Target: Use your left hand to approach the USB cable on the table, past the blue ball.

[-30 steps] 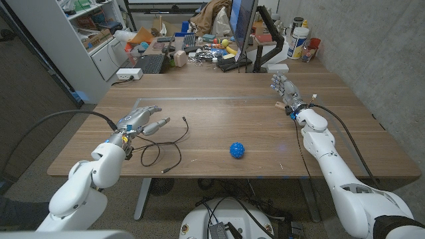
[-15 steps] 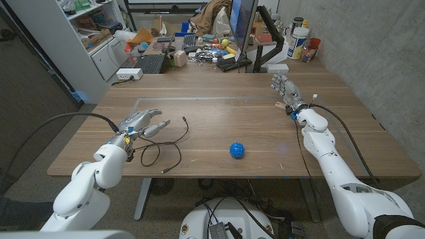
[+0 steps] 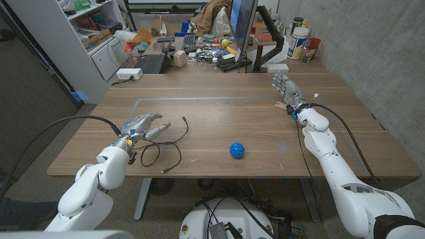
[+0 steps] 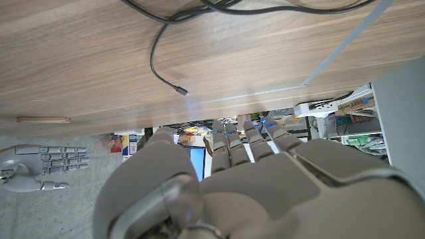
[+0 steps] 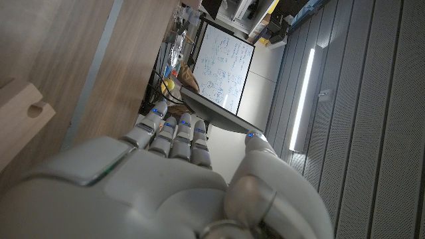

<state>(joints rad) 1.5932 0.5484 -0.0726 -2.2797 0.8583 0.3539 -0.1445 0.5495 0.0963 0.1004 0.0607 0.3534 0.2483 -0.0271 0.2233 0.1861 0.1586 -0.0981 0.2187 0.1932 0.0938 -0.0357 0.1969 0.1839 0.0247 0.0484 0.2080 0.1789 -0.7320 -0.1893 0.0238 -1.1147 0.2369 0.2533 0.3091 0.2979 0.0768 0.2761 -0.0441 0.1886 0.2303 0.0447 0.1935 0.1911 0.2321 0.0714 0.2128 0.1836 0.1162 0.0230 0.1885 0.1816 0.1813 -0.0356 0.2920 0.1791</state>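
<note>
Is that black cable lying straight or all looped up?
Looped. The USB cable curls in loose loops on the table, both plug ends free.

The wooden table has a brown grain top with a thin pale rectangle line marked on it. Behind it stands a second desk full of clutter: a black keyboard, a white power strip, a dark monitor seen from its edge, and some bottles near the wall. On the left is a white shelf unit with boxes. The right wall is grey concrete. The floor is grey carpet.
</note>
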